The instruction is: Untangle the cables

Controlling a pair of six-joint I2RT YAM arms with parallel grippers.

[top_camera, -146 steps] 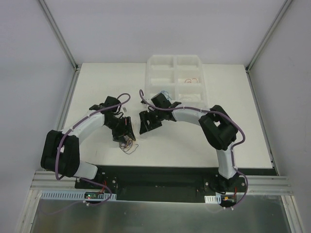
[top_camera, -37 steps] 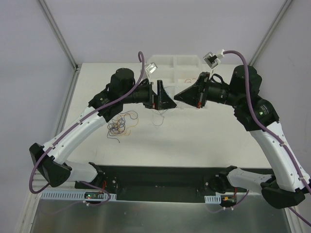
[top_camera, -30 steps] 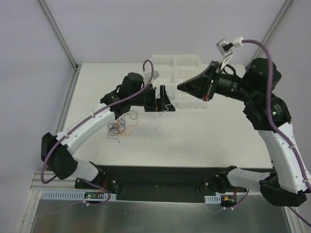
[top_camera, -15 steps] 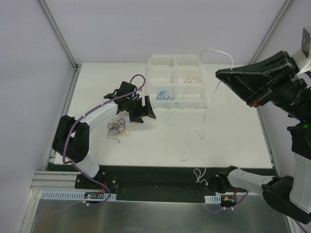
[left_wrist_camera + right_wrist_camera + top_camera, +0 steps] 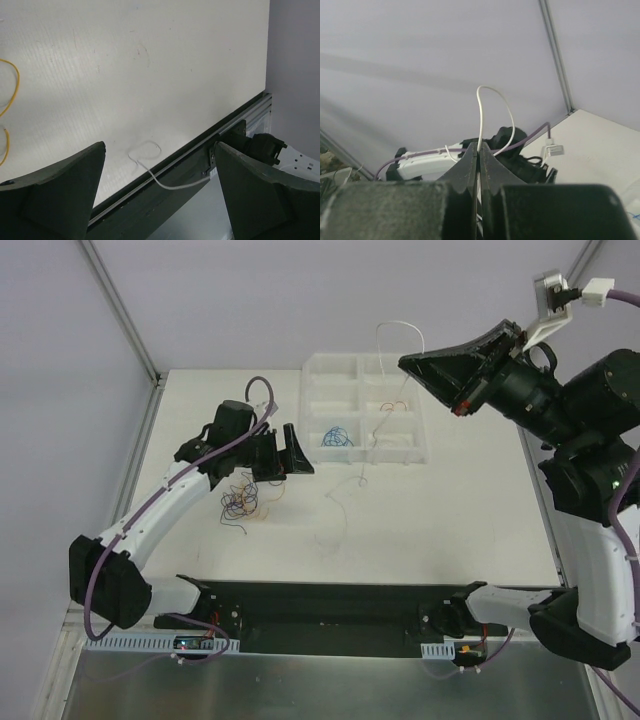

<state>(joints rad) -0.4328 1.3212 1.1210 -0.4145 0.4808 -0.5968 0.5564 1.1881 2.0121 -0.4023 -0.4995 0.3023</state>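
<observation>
Most of the risk sits over the table (image 5: pixel 450 520) and the tray (image 5: pixel 420 445) at the top centre of the overhead view. The right gripper (image 5: pixel 405 362) is raised high in the upper right, its jaws pressed together on a white wire (image 5: pixel 399 324) that arcs above it and then hangs down across the tray to the bare table at mid-frame. If the arm swings over the tray with that tail dangling, I judge the loose end could drag through a compartment and hook the blue wire (image 5: pixel 338 437) or the orange wire (image 5: pixel 397 403) lying there. It could also sweep into the tangle (image 5: pixel 243 500) on the table at centre left. The strand is thin and could slip from the pinch. The left gripper (image 5: pixel 285 455) is spread wide, holding nothing, just up and right of the tangle. Coming down carelessly, it could scoop several strands at once.

The overhead view alone shows the tray, the tangle and how far apart the arms stand. The right wrist view shows what the overhead cannot confirm: the right gripper (image 5: pixel 480 152) closed with no gap, and the white wire (image 5: pixel 481 100) rising from between its tips and curling over. The left wrist view shows the left gripper (image 5: pixel 160 146) open over bare table. A white wire (image 5: pixel 160 184) tail, likely the same one, curls at bottom centre across the dark table edge, and a yellow wire (image 5: pixel 16 85) lies at the left edge.
</observation>
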